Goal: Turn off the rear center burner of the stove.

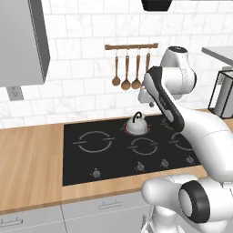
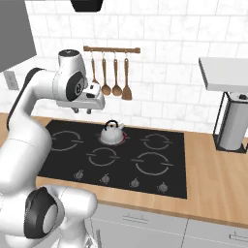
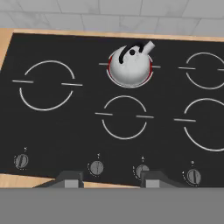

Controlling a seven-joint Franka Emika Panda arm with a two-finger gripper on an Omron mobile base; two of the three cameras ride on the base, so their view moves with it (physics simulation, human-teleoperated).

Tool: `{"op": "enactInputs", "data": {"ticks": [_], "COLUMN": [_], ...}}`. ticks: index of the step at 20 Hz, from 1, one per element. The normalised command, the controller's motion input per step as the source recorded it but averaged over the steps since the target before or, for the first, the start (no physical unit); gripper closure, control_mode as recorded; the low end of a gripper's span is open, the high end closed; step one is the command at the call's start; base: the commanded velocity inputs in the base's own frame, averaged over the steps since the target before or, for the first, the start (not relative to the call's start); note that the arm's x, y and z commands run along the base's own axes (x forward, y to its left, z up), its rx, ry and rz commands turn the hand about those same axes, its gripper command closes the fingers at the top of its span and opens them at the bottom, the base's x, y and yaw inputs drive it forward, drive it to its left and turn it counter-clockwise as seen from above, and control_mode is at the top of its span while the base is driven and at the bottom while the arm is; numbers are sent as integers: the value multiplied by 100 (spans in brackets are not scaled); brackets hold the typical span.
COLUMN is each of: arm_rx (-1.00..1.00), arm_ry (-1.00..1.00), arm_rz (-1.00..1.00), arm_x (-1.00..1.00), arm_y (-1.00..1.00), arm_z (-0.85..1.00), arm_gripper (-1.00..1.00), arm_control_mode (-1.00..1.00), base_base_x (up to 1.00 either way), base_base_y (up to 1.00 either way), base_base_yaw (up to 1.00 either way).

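Observation:
The stove [image 1: 113, 157] [image 2: 121, 167] [image 3: 78, 127] is a black glass cooktop set in a wooden counter. Its rear center burner [image 3: 152, 70] shows as a thin red rim [image 1: 124, 128] [image 2: 127, 138] around a silver kettle [image 1: 136, 124] [image 2: 112, 133] [image 3: 129, 65] standing on it. A row of small grey knobs [image 3: 96, 167] [image 1: 139, 167] [image 2: 105, 179] runs along the front edge. My gripper [image 2: 82, 111] [image 3: 110, 180] hangs open and holds nothing, high above the stove's middle. In the hand view, the two middle knobs lie near its fingertips.
Wooden spoons and a spatula [image 1: 129, 68] [image 2: 114, 75] hang on a rail on the tiled wall behind the stove. A metal-framed stand [image 2: 232, 123] [image 1: 225, 93] sits on the counter to the right. A grey wall cabinet [image 1: 22, 41] hangs at the upper left.

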Motion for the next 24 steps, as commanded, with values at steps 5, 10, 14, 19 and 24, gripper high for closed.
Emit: {"op": "enactInputs", "data": {"ticks": [5,10,14,19,24], "arm_rx": [0,0,0,0,0], "arm_ry": [0,0,0,0,0], "arm_rz": [0,-3,-3,-3,-3], "arm_x": [-13,-20,-22,-21,-20], "arm_y": [-4,-18,-25,-28,-20], "arm_z": [0,-5,-12,-10,-9], "arm_gripper": [-100,-100,-100,-100,-100], "arm_control_mode": [-100,-100,-100,-100,-100], "base_base_x": [0,0,0,0,0], "base_base_y": [0,0,0,0,0], "base_base_yaw": [0,0,0,0,0]}}
